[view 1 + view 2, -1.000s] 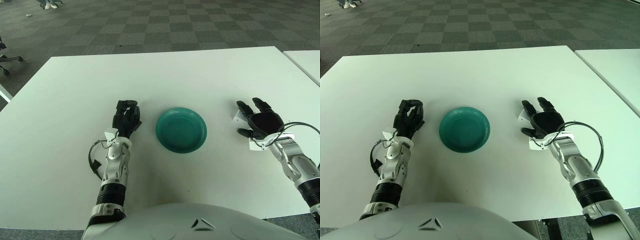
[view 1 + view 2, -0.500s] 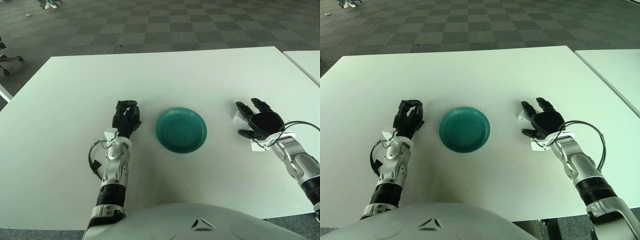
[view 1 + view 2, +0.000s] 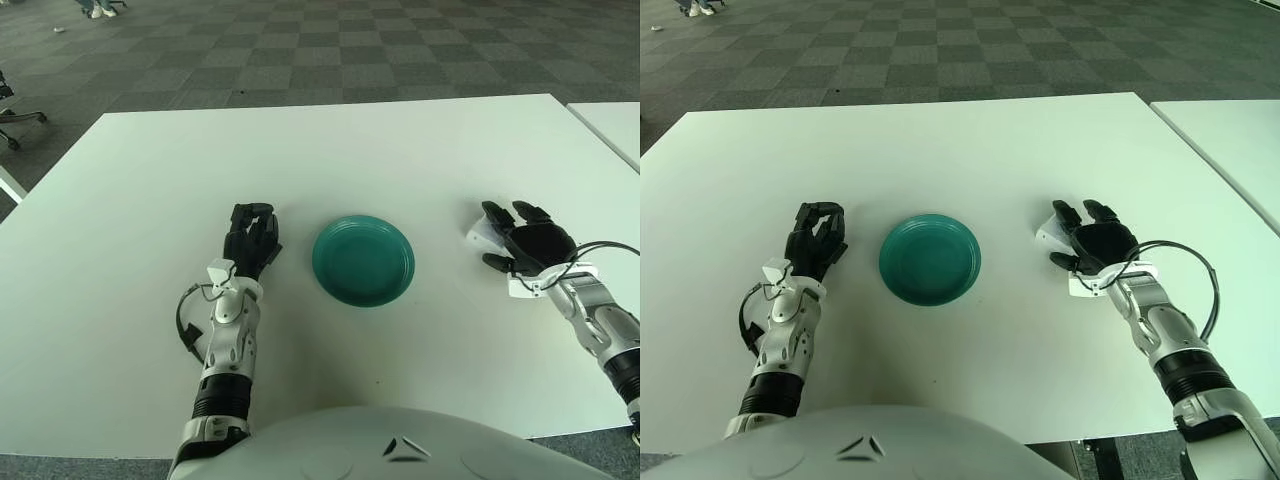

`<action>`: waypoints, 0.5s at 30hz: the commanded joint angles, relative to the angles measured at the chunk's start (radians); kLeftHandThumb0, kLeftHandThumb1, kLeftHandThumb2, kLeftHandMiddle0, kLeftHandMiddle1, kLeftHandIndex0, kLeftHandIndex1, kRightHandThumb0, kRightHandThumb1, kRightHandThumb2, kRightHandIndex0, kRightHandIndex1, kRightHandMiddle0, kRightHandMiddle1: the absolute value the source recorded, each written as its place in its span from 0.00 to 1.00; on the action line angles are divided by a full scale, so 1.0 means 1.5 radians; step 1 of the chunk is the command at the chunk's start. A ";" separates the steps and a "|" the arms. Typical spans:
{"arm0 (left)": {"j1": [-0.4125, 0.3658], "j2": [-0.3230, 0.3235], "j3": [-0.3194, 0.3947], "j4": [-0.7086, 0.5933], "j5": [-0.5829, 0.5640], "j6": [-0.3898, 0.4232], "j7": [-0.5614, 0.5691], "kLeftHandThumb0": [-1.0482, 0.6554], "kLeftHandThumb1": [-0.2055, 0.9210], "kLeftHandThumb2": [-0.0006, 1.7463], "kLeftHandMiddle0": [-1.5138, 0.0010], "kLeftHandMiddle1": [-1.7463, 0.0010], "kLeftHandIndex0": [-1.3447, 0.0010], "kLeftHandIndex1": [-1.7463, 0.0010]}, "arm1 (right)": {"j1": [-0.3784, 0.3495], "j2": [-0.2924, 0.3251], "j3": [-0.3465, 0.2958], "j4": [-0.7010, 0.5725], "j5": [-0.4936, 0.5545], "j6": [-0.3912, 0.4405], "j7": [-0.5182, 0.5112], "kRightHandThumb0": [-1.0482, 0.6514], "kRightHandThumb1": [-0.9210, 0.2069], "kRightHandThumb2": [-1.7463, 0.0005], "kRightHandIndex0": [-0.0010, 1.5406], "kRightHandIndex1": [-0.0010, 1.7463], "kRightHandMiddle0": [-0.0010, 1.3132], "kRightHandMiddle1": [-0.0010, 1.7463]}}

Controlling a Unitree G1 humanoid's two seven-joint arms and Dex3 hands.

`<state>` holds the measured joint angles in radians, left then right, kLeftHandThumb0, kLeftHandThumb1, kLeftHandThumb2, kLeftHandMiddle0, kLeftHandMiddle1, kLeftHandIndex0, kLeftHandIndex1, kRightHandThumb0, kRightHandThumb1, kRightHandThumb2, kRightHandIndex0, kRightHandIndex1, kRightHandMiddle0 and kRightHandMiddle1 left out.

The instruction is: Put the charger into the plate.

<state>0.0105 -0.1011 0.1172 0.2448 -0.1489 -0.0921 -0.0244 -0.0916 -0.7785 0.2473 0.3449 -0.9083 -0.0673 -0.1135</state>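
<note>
Shifted a little to the right and outward over the last second: right hand (image 3: 532, 246), now hanging over the white charger (image 3: 483, 233), fingers spread wide and pointing away from the robot, thumb out toward the plate side. Not yet closed on anything; only the left edge of the charger peeks out from under the fingers, lying on the table (image 3: 400, 150) well apart from the plate. Hard to tell whether fingers actually touch the charger or hover just above.

Unmoved: left hand (image 3: 250, 240), curled shut on nothing, showing just left of the teal plate (image 3: 362, 260).

Plate bare, sitting near the middle of the table between the 2 hands.

Progress, judged from this: early. Reach to the charger roughly done, grasp not made. Still to do: close the fingers round the charger, lift, carry leftward across to the plate, set down inside the rim, let go. Small flat body half hidden under the palm, so likely a fiddly pick for 3 fingers.
</note>
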 commanded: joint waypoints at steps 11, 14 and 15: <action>0.031 -0.001 0.000 0.007 0.000 0.030 0.008 0.40 0.96 0.33 0.73 0.91 0.83 0.00 | 0.022 0.012 -0.014 -0.035 0.042 0.069 0.079 0.00 0.00 0.55 0.14 0.01 0.00 0.23; 0.032 -0.001 0.000 0.004 0.000 0.031 0.008 0.40 0.96 0.33 0.73 0.91 0.83 0.00 | 0.016 0.017 -0.014 -0.034 0.051 0.082 0.090 0.00 0.00 0.56 0.15 0.01 0.00 0.24; 0.032 0.000 0.000 0.003 -0.001 0.032 0.007 0.40 0.96 0.33 0.73 0.91 0.83 0.00 | 0.014 0.018 -0.013 -0.033 0.052 0.084 0.092 0.00 0.00 0.56 0.15 0.01 0.00 0.24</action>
<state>0.0212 -0.1032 0.1153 0.2296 -0.1486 -0.0837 -0.0225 -0.0804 -0.7682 0.2222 0.2862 -0.8444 0.0396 -0.0125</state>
